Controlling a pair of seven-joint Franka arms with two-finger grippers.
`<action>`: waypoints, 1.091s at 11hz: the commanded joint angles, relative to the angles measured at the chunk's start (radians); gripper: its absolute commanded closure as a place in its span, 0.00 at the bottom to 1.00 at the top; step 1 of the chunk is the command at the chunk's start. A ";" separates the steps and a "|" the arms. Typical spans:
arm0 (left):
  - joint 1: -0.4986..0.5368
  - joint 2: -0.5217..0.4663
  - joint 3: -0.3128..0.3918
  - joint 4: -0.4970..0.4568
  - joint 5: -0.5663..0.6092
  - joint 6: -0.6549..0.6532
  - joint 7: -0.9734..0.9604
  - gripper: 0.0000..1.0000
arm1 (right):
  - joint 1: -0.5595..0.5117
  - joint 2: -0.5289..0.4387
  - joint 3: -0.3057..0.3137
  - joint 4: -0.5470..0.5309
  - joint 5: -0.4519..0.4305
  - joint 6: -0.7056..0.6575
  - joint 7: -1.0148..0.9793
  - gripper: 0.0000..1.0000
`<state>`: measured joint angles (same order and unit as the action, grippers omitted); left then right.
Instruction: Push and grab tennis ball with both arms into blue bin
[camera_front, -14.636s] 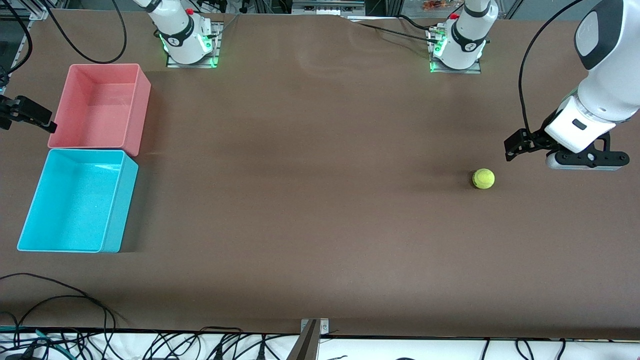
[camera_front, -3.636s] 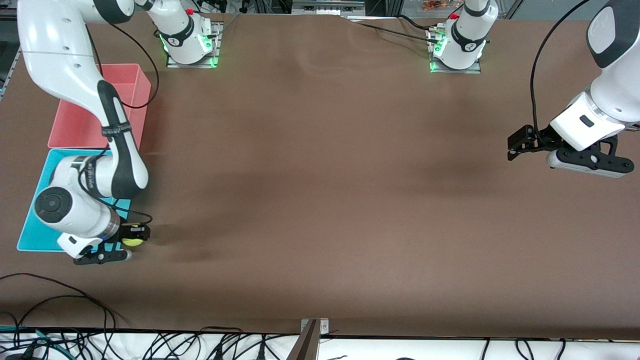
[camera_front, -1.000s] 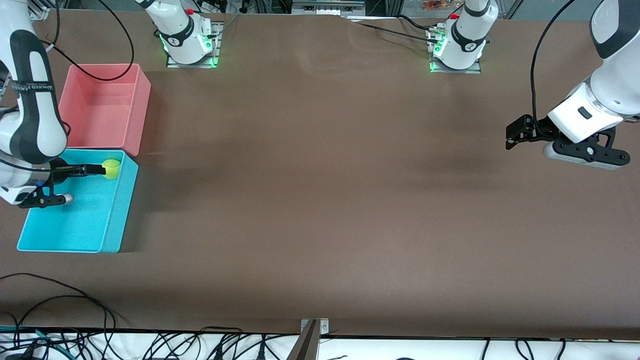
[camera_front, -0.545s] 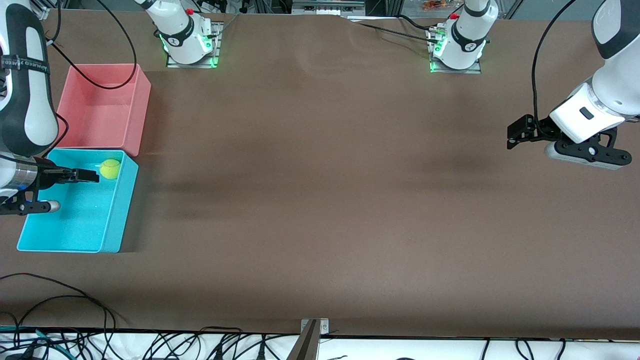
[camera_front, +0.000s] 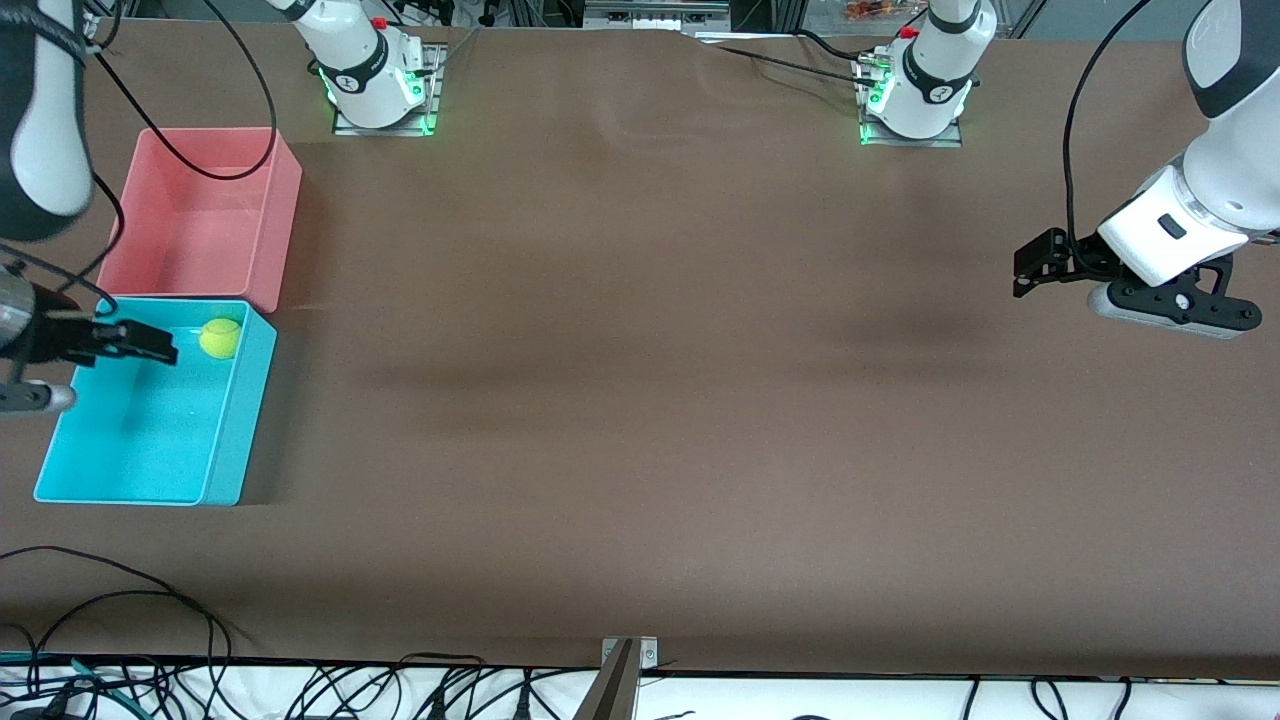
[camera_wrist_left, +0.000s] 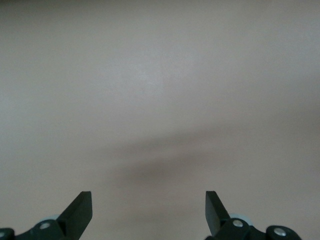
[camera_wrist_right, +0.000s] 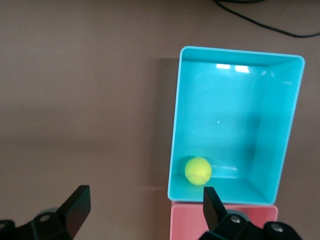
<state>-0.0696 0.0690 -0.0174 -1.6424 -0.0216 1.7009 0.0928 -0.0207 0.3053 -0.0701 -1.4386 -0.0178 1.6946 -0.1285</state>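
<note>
Yellow-green tennis ball (camera_front: 220, 338) lies in blue bin (camera_front: 225, 455); both jaws seemingly open.

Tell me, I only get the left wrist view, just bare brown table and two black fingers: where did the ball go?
Observer: The ball lies in the blue bin, in the corner nearest the pink bin.
Operator: Is anything holding it?
Observer: No. The right gripper is open, over the blue bin, apart from the ball.
Operator: And my arm?
Observer: The left gripper waits open over bare table at the left arm's end.
</note>
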 joint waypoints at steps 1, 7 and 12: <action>0.002 -0.008 -0.004 0.010 0.012 -0.024 -0.005 0.00 | 0.002 -0.077 -0.011 0.006 0.004 -0.124 0.004 0.00; 0.002 -0.008 -0.004 0.009 0.012 -0.024 -0.005 0.00 | 0.004 -0.335 0.004 -0.245 -0.002 -0.083 0.016 0.00; 0.002 -0.006 -0.004 0.010 0.012 -0.024 -0.007 0.00 | 0.067 -0.367 -0.027 -0.284 -0.005 -0.044 0.121 0.00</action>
<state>-0.0695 0.0689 -0.0174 -1.6423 -0.0216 1.6957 0.0928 0.0140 -0.0465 -0.0790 -1.6973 -0.0100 1.6280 -0.0393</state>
